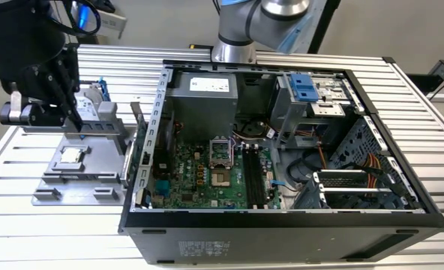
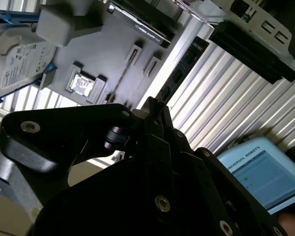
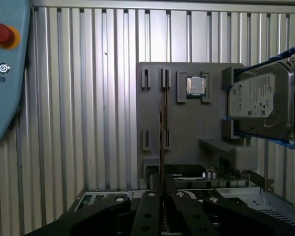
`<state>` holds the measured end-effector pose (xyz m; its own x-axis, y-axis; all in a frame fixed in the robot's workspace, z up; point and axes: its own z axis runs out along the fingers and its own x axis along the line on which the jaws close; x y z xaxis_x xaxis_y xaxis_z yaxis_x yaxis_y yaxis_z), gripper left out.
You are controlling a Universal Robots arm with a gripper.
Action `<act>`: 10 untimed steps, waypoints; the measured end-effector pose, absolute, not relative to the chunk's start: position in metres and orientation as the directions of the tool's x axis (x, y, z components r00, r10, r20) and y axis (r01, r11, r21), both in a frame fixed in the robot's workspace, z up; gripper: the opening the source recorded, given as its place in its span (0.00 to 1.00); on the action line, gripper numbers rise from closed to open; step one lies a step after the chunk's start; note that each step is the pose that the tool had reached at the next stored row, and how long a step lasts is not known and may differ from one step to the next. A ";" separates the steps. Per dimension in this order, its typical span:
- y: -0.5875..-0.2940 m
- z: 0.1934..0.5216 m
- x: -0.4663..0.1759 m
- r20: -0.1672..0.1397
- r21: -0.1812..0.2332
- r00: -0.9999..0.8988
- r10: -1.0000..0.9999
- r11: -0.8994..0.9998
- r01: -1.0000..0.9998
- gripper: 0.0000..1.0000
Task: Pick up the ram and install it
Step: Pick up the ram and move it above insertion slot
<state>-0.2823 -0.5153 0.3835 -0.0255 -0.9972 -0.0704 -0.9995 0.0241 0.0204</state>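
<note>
The ram (image 3: 163, 123) is a thin stick seen edge-on, held in my gripper's fingers above a grey holder (image 3: 187, 132); in the second wrist view the ram (image 2: 123, 78) shows as a dark stick with chips, reaching out from the fingertips. My black gripper (image 3: 162, 195) hovers over the holder, in line with the stick's near end and closed on it. Its fingers (image 2: 151, 107) look shut together with the stick between them. In the exterior view the gripper (image 1: 66, 121) hangs above the holder (image 1: 57, 180), on the exterior view's left of the open computer case (image 1: 282, 225).
On the holder sit a small square processor (image 3: 196, 85) and a silver hard drive in a blue frame (image 3: 260, 105). Inside the case, the motherboard's dark memory slots (image 1: 253, 177) run beside the processor socket (image 1: 220, 154). A teach pendant (image 3: 5, 69) lies on the slatted table.
</note>
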 end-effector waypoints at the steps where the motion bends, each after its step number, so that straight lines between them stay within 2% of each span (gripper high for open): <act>1: -0.515 0.383 -0.280 -0.070 0.020 -0.026 -0.997 0.024 -1.000 0.00; 10: -0.515 0.383 -0.263 -0.070 0.021 -0.026 -0.997 0.024 -0.999 0.00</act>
<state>-0.2626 -0.5153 0.3834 -0.0256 -0.9972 -0.0705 -0.9995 0.0241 0.0211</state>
